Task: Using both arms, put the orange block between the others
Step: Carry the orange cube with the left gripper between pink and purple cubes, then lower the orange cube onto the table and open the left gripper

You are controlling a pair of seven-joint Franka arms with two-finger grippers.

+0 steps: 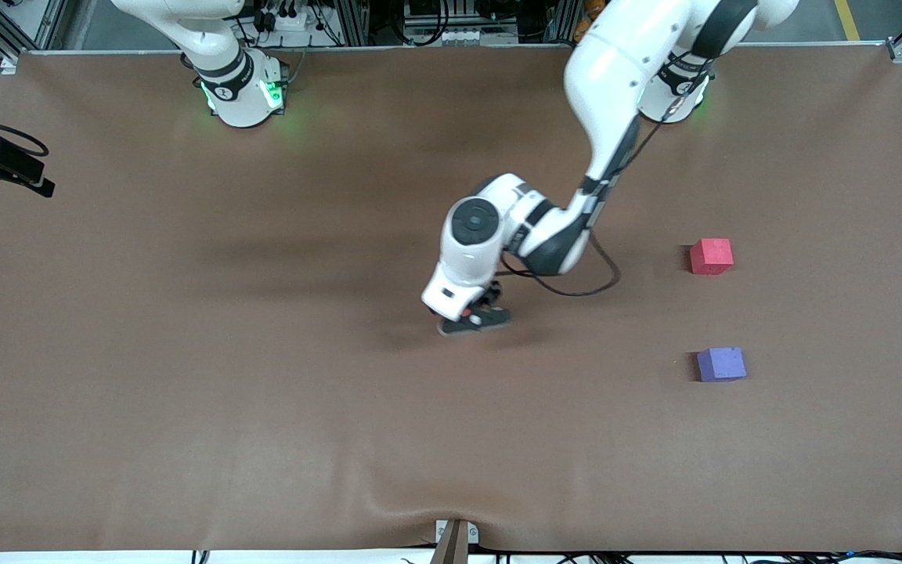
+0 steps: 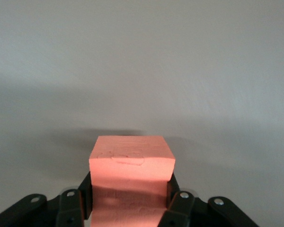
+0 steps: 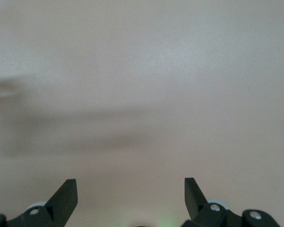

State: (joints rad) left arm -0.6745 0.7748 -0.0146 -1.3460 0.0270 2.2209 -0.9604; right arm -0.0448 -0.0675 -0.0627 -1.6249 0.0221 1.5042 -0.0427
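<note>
I see my left gripper [image 2: 130, 201] clamped on the orange block [image 2: 131, 163] mid-table; my right gripper [image 3: 130, 196] waits, fingers spread wide, holding nothing.

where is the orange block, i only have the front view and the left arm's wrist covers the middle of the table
Observer: In the left wrist view the orange block sits between the fingers of the left gripper, which press on its two sides.
Operator: is it off the table
Observer: Yes, it is held above the table; the block fills the bottom of the wrist picture with bare brown table past it.
Operator: and the right gripper, it's out of my frame
Observer: The right wrist view shows the right gripper open and empty over bare table.
Operator: so the red and purple blocks are untouched
Observer: Yes, the red block and purple block stand apart with nothing between them.
</note>
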